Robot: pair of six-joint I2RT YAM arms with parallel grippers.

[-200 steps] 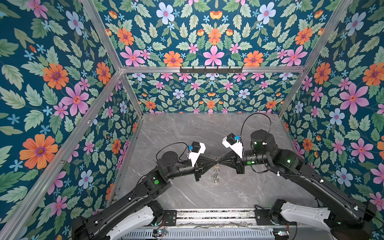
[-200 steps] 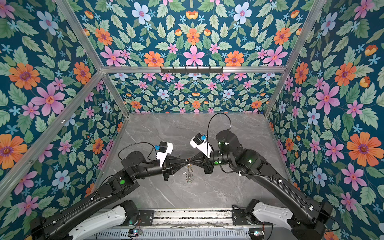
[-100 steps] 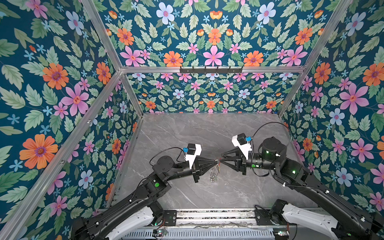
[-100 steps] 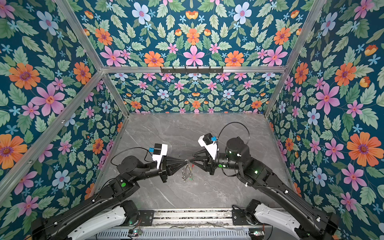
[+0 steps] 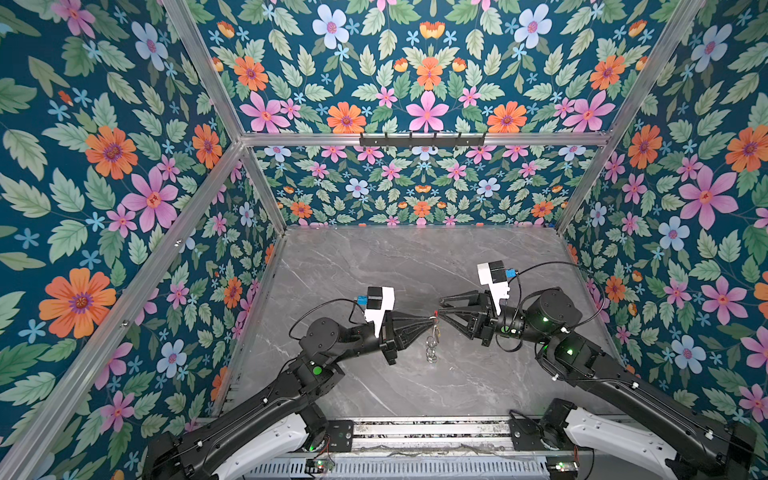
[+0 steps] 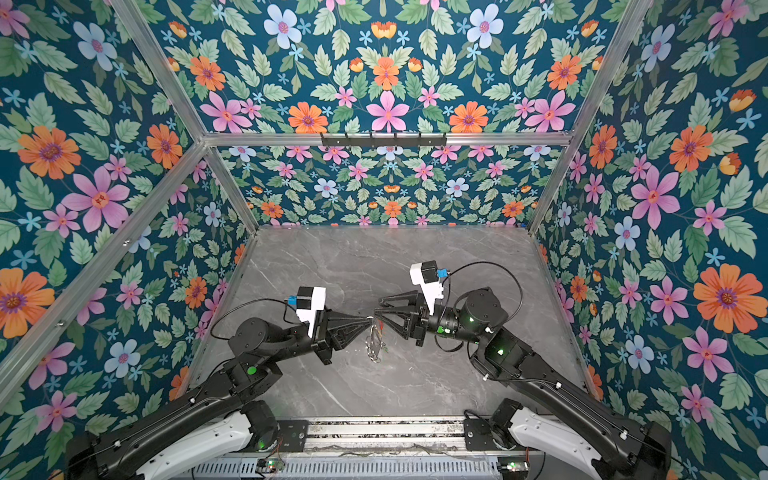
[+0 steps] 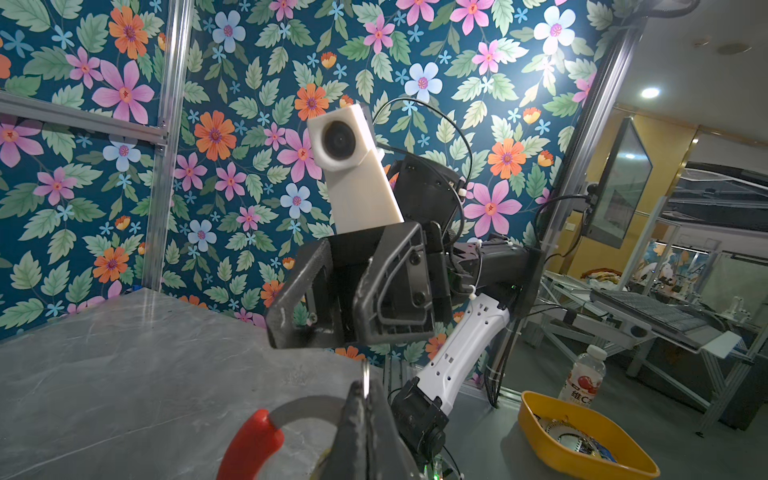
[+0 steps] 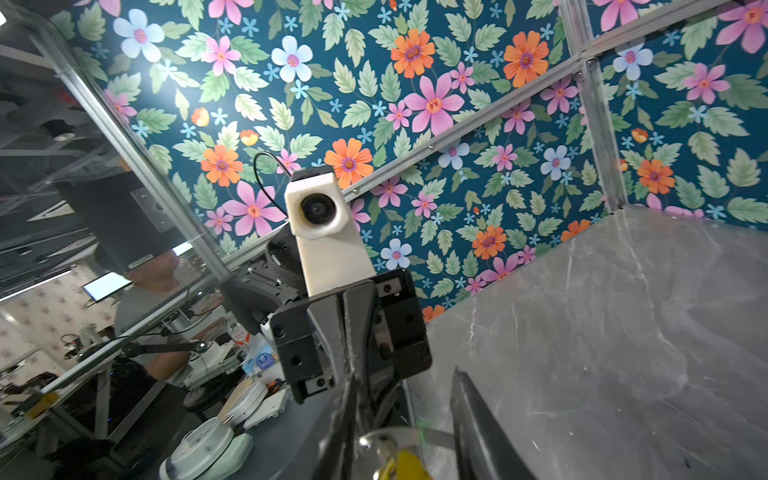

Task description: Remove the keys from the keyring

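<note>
My left gripper (image 5: 431,319) (image 6: 370,320) is shut on the keyring (image 5: 433,334) (image 6: 375,343), which hangs from its tip above the marble table with small silver loops dangling. The left wrist view shows the shut gripper (image 7: 365,390) pinching the grey ring (image 7: 307,409) beside its red segment (image 7: 253,440). Facing it from the right, my right gripper (image 5: 441,306) (image 6: 378,306) is open, its two fingers apart at the ring's top. In the right wrist view, the gripper (image 8: 405,399) straddles the silver band (image 8: 432,436), and a yellow key (image 8: 405,463) hangs between the fingers.
Floral walls close in the grey marble table (image 5: 415,266) on three sides. A black hook rail (image 5: 422,139) sits on the back wall. Outside the cell, a yellow tray (image 7: 536,432) and a bottle (image 7: 582,378) stand beyond the table's edge.
My right gripper has gone from shut against the left gripper's tip to open, and its arm has drawn back to the right. The left gripper stays shut on the ring.
</note>
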